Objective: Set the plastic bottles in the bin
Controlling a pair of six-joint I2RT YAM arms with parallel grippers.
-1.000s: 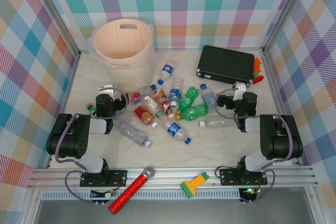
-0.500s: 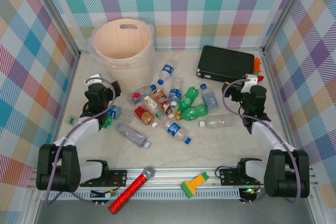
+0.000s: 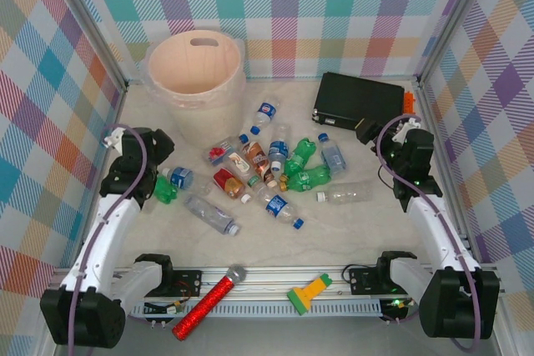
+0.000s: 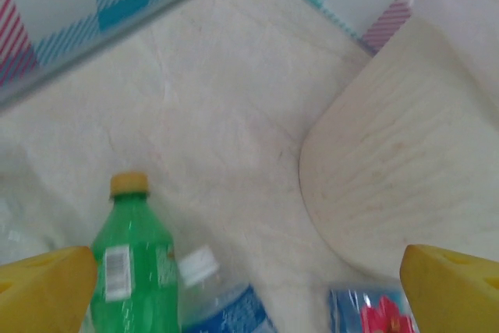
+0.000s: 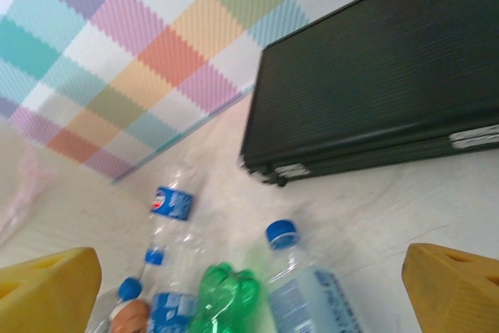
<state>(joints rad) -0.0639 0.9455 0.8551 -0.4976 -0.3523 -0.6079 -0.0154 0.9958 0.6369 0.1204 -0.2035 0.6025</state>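
Worktop (image 3: 350, 231) boxed in by checked walls left, far and right, with a metal rail along the near edge. The bin (image 3: 209, 99) stands upright in the far-left corner, mouth open, close to both walls. The plastic bottles (image 3: 275, 164) lie on their sides in a loose heap mid-worktop, none in the bin. One stray bottle (image 3: 264, 114) lies between bin and black case (image 3: 359, 102); a clear bottle (image 3: 342, 195) is at the heap's right fringe, and another (image 3: 209, 214) at its near-left. A green bottle (image 3: 164, 191) and a blue-labelled one (image 3: 177, 177) lie just beside the left arm. Left claw (image 3: 143, 149) hangs spread wide near the left wall, nothing between its yellow fingers (image 4: 47, 290); bin wall just ahead to its right. Right claw (image 3: 392, 141) is also spread wide and empty, near the right wall, just beside the case's near corner. Open room: a bare band between the heap and the near rail, and bare worktop right of the heap. The case fills the far-right corner. A red glitter microphone (image 3: 209, 302) and a green-and-yellow tool (image 3: 307, 293) rest on the rail.
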